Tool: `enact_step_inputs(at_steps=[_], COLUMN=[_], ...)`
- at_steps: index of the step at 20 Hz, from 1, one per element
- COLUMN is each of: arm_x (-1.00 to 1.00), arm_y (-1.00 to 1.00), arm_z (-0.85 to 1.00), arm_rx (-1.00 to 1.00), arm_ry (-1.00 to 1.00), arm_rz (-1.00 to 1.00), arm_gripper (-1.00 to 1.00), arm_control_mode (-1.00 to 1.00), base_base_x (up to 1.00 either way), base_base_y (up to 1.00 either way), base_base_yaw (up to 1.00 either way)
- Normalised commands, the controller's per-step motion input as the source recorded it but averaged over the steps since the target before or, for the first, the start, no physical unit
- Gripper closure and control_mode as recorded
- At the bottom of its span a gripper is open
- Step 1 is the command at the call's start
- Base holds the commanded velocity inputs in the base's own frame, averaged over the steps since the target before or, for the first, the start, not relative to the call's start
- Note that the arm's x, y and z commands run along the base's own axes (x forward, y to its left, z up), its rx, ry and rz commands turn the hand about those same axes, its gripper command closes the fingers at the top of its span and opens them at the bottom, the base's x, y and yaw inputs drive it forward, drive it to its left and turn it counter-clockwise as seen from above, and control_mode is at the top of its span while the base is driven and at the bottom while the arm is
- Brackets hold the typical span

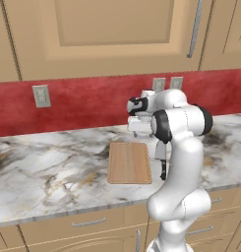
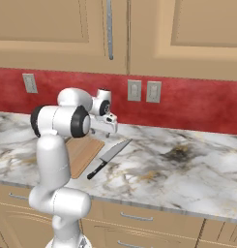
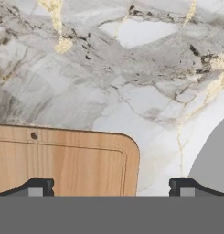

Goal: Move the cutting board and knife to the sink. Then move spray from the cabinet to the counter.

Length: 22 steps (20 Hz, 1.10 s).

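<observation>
over cutting board [image 3: 63, 160]: gripper [image 3: 111, 186] (wide, empty)

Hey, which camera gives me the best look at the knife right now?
The right base view: the knife lies in full, grey blade and black handle, on the counter beside the cutting board. In the left base view the arm covers only part of it, leaving the handle and much of the blade.

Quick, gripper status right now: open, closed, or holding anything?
Gripper: open and empty, above the cutting board corner and counter.
</observation>
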Motion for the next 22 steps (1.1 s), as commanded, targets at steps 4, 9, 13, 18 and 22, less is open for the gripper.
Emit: enact_step_inputs(at_steps=[4, 9, 13, 18, 22], arm_x=[0.08, 0.09, 0.04, 0.11, 0.17], arm_y=[0.0, 0.0, 0.0, 0.0, -0.02], arm_z=[-0.2, -0.19, -0.22, -0.2, -0.12], arm_rx=[0.0, 0.0, 0.0, -0.01, 0.0], arm_ry=[0.0, 0.0, 0.0, 0.0, 0.0], arm_rz=[-0.11, -0.1, -0.05, -0.01, 0.0], arm_gripper=[-1.0, -1.0, -1.0, -1.0, -1.0], arm_control_mode=[-1.0, -1.0, -1.0, -1.0, -1.0], base_base_x=[0.0, 0.0, 0.0, 0.0, 0.0], base_base_y=[0.0, 0.0, 0.0, 0.0, 0.0], base_base_yaw=[0.0, 0.0, 0.0, 0.0, 0.0])
